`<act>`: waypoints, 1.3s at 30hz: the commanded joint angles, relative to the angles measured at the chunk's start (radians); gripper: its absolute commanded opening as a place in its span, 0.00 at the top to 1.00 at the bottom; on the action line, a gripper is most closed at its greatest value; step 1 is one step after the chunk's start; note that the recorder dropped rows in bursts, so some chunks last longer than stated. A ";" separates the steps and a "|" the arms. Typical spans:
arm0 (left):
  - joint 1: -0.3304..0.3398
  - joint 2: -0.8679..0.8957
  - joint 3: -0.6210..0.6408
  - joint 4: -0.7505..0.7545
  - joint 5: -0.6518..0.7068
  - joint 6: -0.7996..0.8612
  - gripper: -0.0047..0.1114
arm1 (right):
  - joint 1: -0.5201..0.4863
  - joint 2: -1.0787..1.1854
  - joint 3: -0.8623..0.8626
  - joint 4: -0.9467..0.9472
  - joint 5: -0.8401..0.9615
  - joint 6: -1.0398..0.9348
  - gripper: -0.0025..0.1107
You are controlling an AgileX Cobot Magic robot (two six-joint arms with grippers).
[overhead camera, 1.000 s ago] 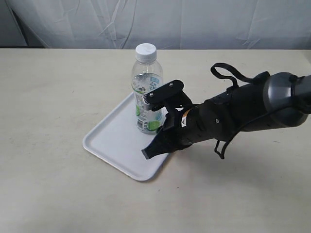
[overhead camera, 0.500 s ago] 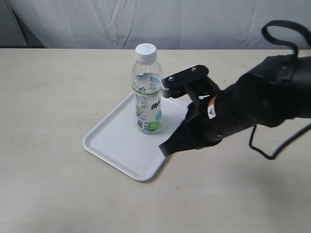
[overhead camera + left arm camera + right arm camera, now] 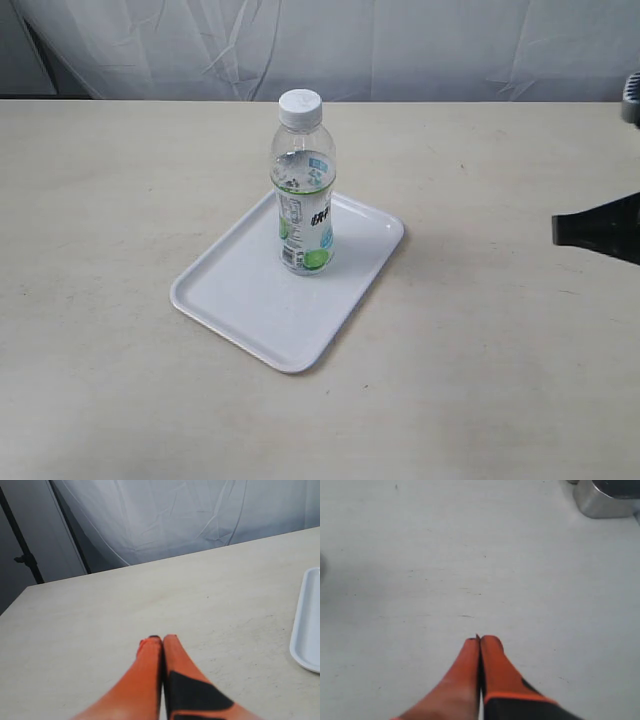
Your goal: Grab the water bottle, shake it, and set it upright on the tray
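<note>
The water bottle point(image 3: 303, 185), clear with a white cap and a green-and-white label, stands upright on the white tray point(image 3: 240, 290) in the middle of the table. Nothing touches it. My right gripper point(image 3: 480, 639) is shut, orange fingers pressed together over bare tabletop; in the exterior view only a dark piece of that arm point(image 3: 600, 228) shows at the right edge, far from the bottle. My left gripper point(image 3: 161, 639) is also shut and empty over the table. A corner of the tray point(image 3: 306, 625) shows at the edge of the left wrist view.
A white curtain point(image 3: 330, 45) hangs behind the table's far edge. A metal base point(image 3: 607, 497) sits at the edge of the right wrist view. A dark stand point(image 3: 22, 555) is beyond the table in the left wrist view.
The right arm has pulled back from beside the bottle to the right edge of the exterior view. The bottle stays upright on the tray, unmoved.
</note>
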 commanded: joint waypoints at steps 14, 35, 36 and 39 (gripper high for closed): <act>0.000 -0.005 0.004 -0.002 -0.013 -0.004 0.96 | -0.059 -0.189 0.015 0.100 -0.070 0.010 0.98; 0.000 -0.005 0.004 -0.002 -0.013 -0.004 0.96 | -0.781 -0.864 0.584 0.467 -0.589 -0.007 0.98; 0.000 -0.005 0.004 -0.002 -0.013 -0.004 0.96 | -0.781 -0.866 0.584 0.472 -0.589 -0.013 0.98; 0.000 -0.005 0.004 -0.002 -0.013 -0.004 0.96 | -0.781 -0.898 0.600 0.515 -0.611 -0.105 0.98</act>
